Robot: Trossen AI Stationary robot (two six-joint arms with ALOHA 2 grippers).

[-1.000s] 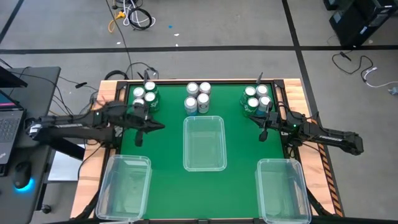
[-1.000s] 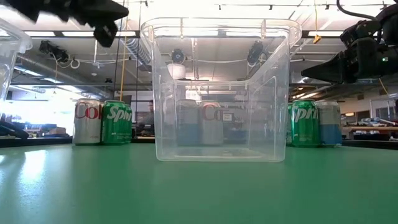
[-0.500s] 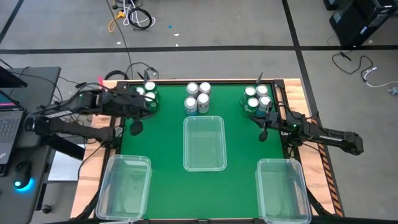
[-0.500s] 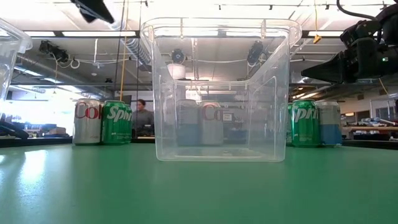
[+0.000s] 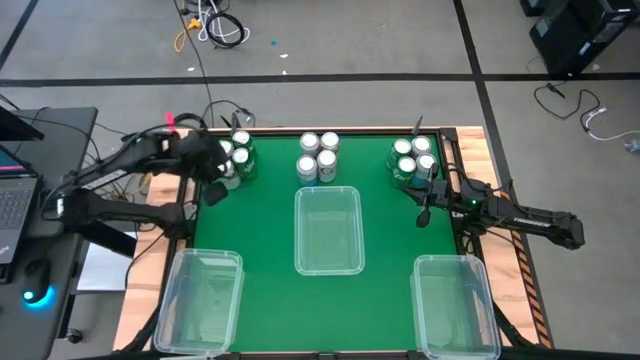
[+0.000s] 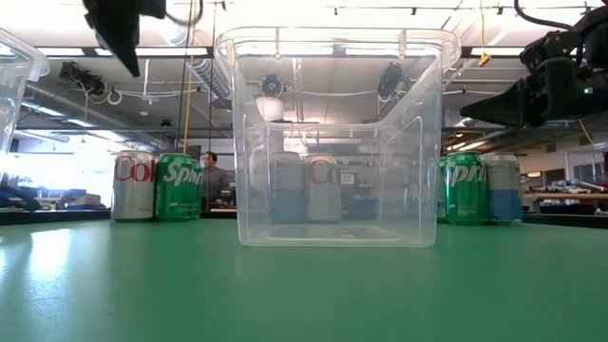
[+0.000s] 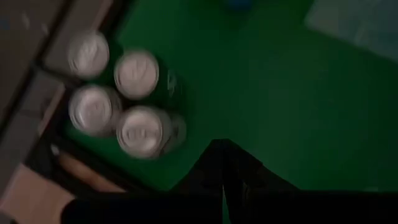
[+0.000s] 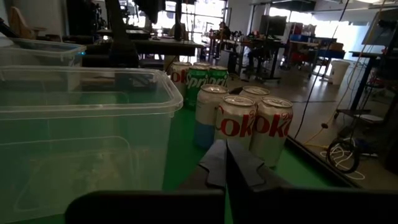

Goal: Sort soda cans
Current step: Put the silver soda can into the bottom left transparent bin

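Cans (image 5: 318, 157) all stand upright, silver tops facing up.

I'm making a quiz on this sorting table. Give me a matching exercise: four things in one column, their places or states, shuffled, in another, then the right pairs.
Things:
1. left claw
2. right claw
3. middle bin
4. green can

Places or states:
A. empty, at the table's centre
B. shut, above the left can group
C. standing beside a silver Coke can
D. shut, just in front of the right can group

Pairs: 1-B, 2-D, 3-A, 4-C
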